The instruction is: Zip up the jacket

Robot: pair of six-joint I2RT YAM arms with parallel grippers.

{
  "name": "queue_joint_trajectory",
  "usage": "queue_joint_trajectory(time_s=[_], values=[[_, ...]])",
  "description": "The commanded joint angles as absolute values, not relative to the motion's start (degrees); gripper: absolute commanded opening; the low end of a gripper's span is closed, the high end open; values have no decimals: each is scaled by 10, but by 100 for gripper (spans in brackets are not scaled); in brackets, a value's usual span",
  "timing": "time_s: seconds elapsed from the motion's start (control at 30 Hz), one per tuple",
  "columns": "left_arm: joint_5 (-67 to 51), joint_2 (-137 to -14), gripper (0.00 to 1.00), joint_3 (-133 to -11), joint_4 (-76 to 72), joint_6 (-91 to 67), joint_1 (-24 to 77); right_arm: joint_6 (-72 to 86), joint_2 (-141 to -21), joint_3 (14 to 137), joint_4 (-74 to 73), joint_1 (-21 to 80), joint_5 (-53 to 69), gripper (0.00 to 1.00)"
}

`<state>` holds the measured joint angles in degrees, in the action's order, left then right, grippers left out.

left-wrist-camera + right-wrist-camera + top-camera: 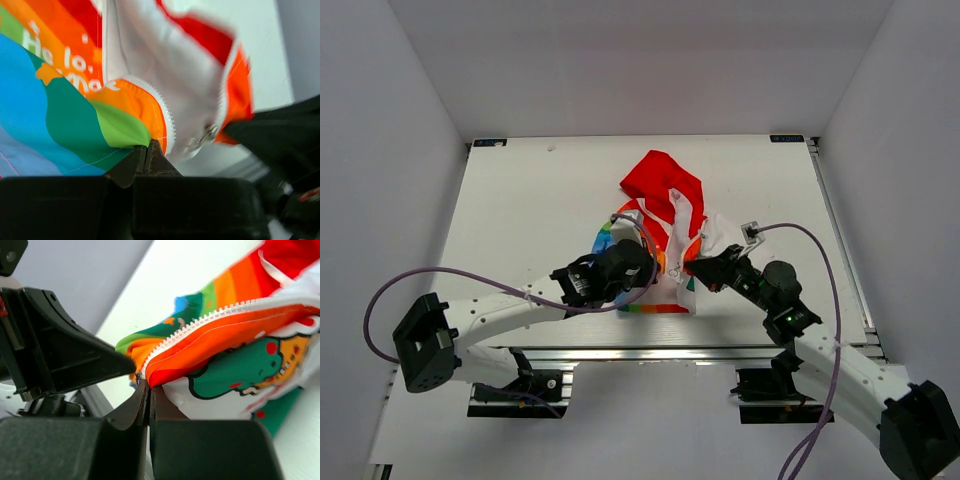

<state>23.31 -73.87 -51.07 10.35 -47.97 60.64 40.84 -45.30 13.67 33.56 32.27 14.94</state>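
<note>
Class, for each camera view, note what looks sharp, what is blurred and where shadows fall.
Top external: evenly lit and sharp, soft shadows on the table beside both arms. Left wrist: zipper teeth crisp, the jacket's far red edge blurred. Right wrist: teeth sharp, the right pincer a dark foreground.

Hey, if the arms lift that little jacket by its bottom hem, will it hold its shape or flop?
Probably floppy: the jacket lies crumpled, its red hood bunched. Likely light, since thin fabric folds where the left gripper pinches it. The white zipper teeth curve with the cloth, so that edge would probably sag unless pulled taut.
</note>
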Motion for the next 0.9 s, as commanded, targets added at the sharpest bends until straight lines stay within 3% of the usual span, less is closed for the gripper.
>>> queue_joint_trajectory(time_s=[0.0,0.13,0.3,0.37,0.43,0.6,0.73,0.87], values=[[142,-751,0,-515,195,-431,611,364,-390,130,190,325,99,0],[42,-784,0,-492,212,-398,611,351,-332,103,124,324,63,0],[10,-852,0,-499,259,-381,611,359,-333,73,127,324,69,0],[10,-878,9,-518,275,-378,611,353,-336,73,137,324,65,0],[4,-886,34,-531,286,-374,611,347,-337,77,135,324,60,0],[0,-882,62,-542,305,-373,611,339,-331,76,133,324,55,0],[4,-882,69,-549,301,-381,612,339,-325,69,135,324,54,0],[25,-900,67,-566,315,-390,613,343,-322,69,136,324,52,0]])
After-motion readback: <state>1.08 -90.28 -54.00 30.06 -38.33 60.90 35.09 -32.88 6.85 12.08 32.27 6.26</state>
